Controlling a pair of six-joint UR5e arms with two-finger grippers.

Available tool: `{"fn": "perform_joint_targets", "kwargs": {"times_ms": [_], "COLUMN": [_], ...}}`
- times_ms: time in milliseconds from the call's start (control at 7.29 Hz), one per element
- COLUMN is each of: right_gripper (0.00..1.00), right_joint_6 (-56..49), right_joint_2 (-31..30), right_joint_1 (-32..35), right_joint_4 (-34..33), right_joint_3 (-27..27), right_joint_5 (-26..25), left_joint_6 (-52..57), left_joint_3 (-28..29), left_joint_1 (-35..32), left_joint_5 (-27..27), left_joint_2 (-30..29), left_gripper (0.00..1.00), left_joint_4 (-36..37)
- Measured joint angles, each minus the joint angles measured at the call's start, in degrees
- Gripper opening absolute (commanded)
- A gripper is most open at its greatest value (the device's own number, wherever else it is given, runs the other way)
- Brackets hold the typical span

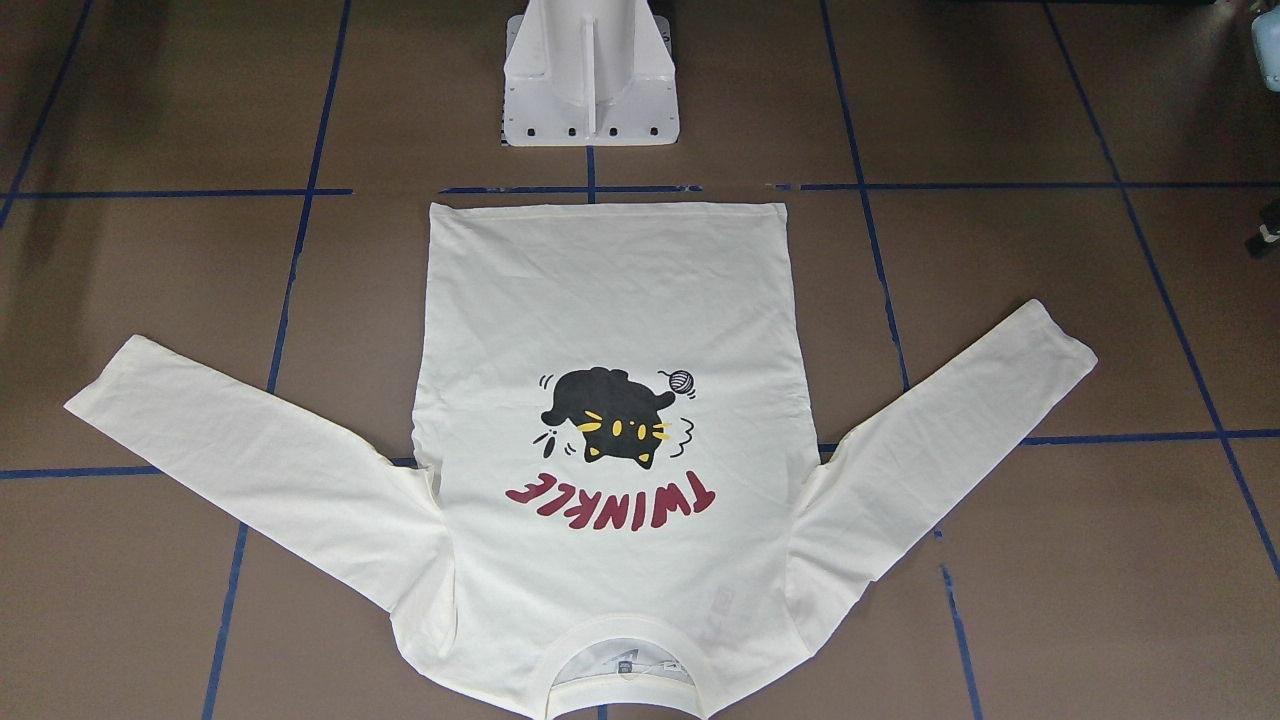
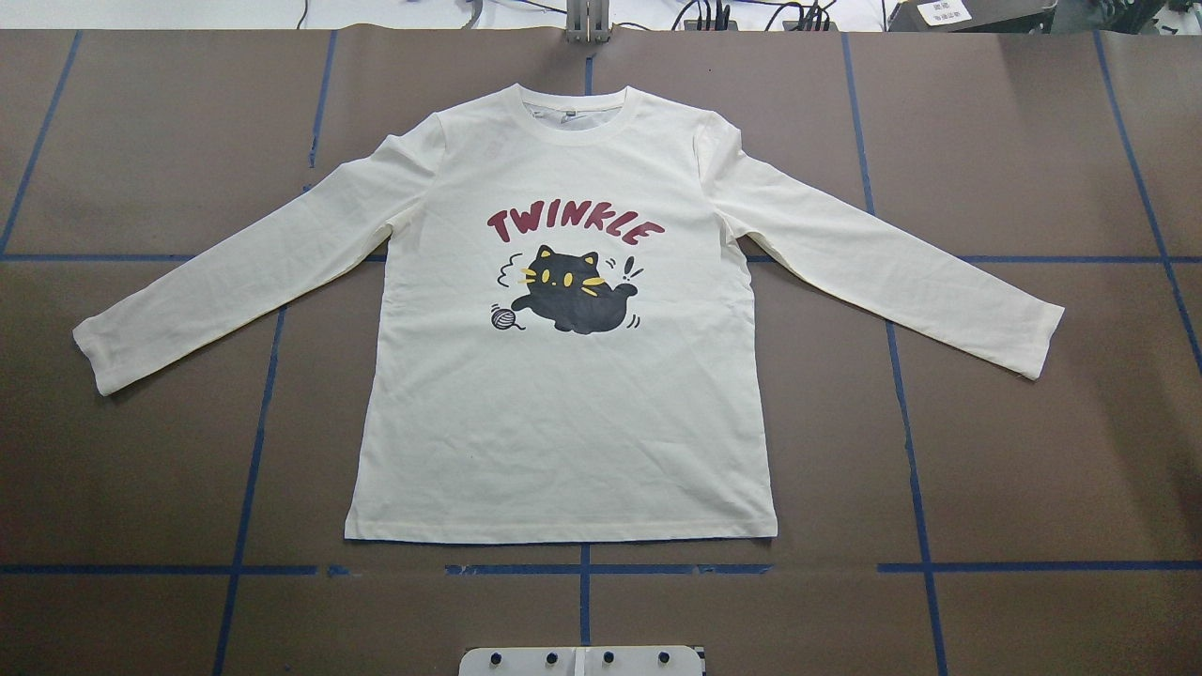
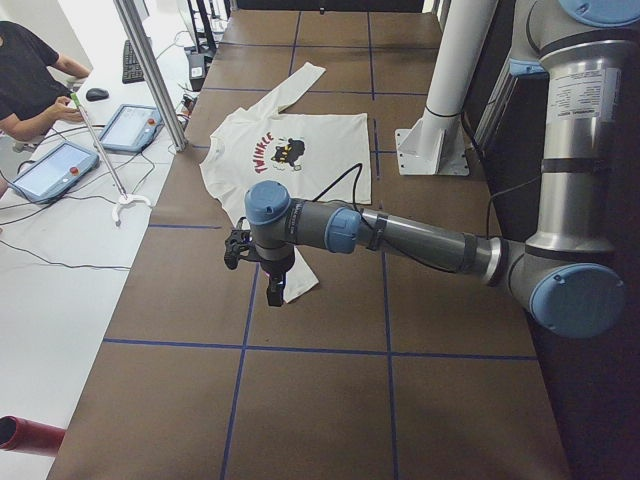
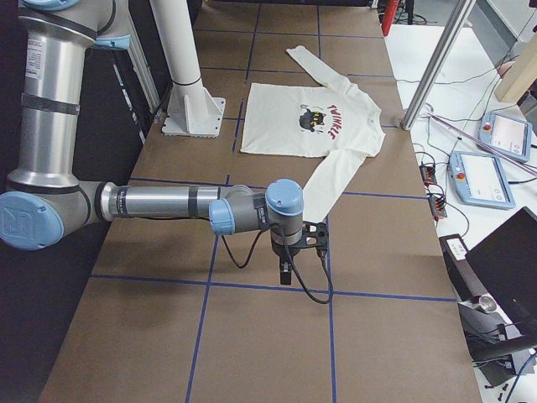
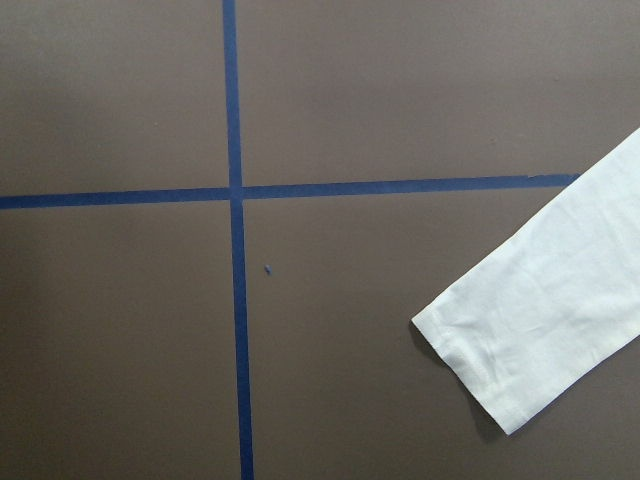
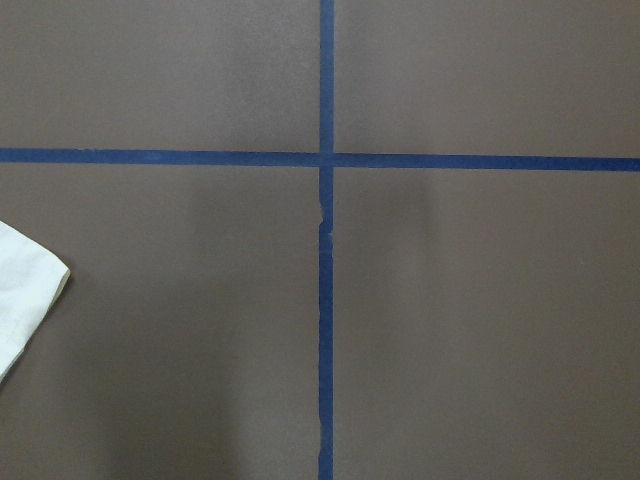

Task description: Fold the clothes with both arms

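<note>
T-shirt (image 1: 610, 300), cream and long-sleeved, is lying flat and print-up at the middle of the brown tabletop (image 1: 1050, 600) in the front-facing view. Its hem is facing the white pedestal (image 1: 590, 90) at the robot's edge and its collar is facing the operators' edge, with both sleeves spreading sideways.

From overhead, the black cat print (image 2: 573, 291) is showing under red "TWINKLE", and blue tape lines (image 2: 582, 569) are crossing the tabletop.

From the left end, the left arm (image 3: 420, 240) is reaching out over the tabletop. The left gripper (image 3: 274, 295) is pointing down near the left cuff. Whether its fingers are spread or pressed together, I cannot tell. A person (image 3: 25, 80) is sitting beyond the operators' edge.

From the right end, the right arm (image 4: 159, 203) is stretching out likewise, and the right gripper (image 4: 286, 273) is hanging near the right cuff. Its fingers' state is equally unclear.

The left wrist view is showing a cuff at lower right beside a tape cross. The right wrist view is catching only a cuff corner at its left border.
</note>
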Motion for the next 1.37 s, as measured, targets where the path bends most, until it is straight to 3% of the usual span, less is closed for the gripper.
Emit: {"fn": "perform_joint_targets", "kwargs": {"times_ms": [412,823,1098,1372], "right_gripper": [1.00,1.00,1.00,1.00], "right_joint_6": [-3.3,-9.1,-9.5,-9.1], "right_joint_2": [0.0,0.0,2.1,5.0], "right_joint_1": [-3.6,-4.5,-6.7,-11.2], "right_joint_4": [-1.7,-7.7,-8.1,-3.1], "right_joint_3": [0.2,3.0,0.2,-3.9], "right_joint_5": [0.6,1.3,5.4,8.9], "left_joint_6": [0.2,-0.4,-0.4,-0.6], "left_joint_3": [-0.7,-1.7,-2.7,-3.1], "left_joint_1": [0.0,0.1,0.1,0.3], "left_joint_5": [-0.1,-0.3,-2.2,-3.0], "left_joint_2": [0.1,-0.1,-0.1,0.3], "left_gripper": [1.00,1.00,1.00,1.00], "left_joint_4": [-1.0,-1.3,-3.1,-6.7]}}
